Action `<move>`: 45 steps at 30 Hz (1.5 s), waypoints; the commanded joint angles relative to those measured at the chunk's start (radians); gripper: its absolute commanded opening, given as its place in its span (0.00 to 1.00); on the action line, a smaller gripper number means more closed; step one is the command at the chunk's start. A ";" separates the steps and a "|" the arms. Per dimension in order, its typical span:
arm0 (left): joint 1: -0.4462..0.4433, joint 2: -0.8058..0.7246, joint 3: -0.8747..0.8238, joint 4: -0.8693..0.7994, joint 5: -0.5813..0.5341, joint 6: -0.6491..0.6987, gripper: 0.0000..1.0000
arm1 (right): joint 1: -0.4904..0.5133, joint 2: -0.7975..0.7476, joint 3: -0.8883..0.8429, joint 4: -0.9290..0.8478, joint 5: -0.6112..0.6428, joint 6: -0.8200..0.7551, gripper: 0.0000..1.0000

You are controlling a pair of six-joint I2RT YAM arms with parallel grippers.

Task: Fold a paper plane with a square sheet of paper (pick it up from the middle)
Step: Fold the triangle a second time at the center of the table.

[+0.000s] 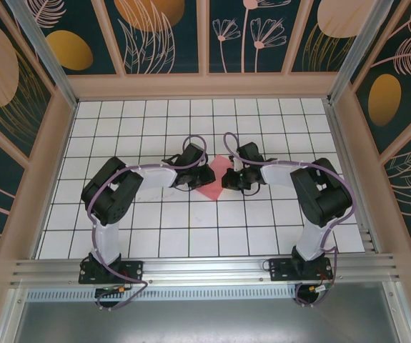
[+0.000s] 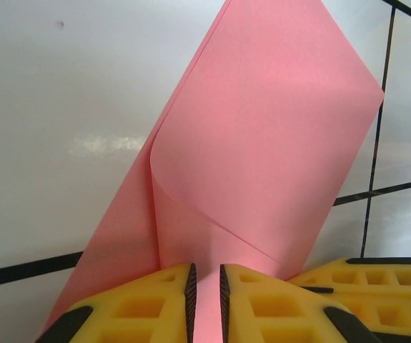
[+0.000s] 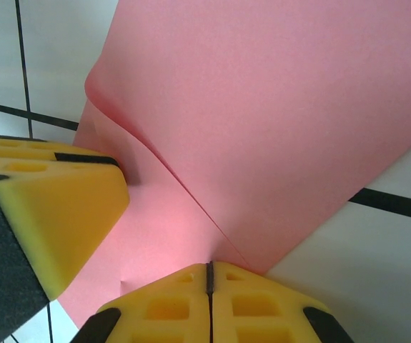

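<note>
The square sheet of paper (image 1: 216,177) is pink-red and lies on the white grid table, mid-table between the two arms. One part of it is folded over as a loose flap (image 2: 276,136) with a rounded, unpressed bend. My left gripper (image 2: 205,275) stands on the sheet with its jaws a narrow gap apart, and flat pink paper shows through the gap. My right gripper (image 3: 209,268) is shut, its tips meeting the sheet (image 3: 276,121) where the flap's edge ends. Whether it pinches paper I cannot tell. The grippers (image 1: 204,174) (image 1: 228,176) face each other closely.
The left gripper's yellow finger (image 3: 55,214) crowds the right wrist view, and the right gripper's finger (image 2: 369,286) sits at the lower right of the left wrist view. Wooden walls (image 1: 205,86) ring the gridded table (image 1: 191,229).
</note>
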 commanded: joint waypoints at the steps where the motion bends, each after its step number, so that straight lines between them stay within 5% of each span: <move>1: 0.004 -0.002 0.047 -0.045 -0.035 0.059 0.22 | -0.004 0.053 -0.012 -0.058 0.050 -0.031 0.08; 13: 0.005 0.044 0.069 -0.021 0.022 0.072 0.21 | -0.003 0.056 -0.017 -0.051 0.048 -0.028 0.08; 31: 0.040 0.069 0.120 -0.147 -0.154 0.099 0.24 | -0.012 0.058 -0.044 -0.079 0.081 -0.047 0.08; 45: 0.038 -0.039 0.059 0.039 0.090 0.077 0.21 | -0.014 0.051 -0.032 -0.077 0.058 -0.045 0.08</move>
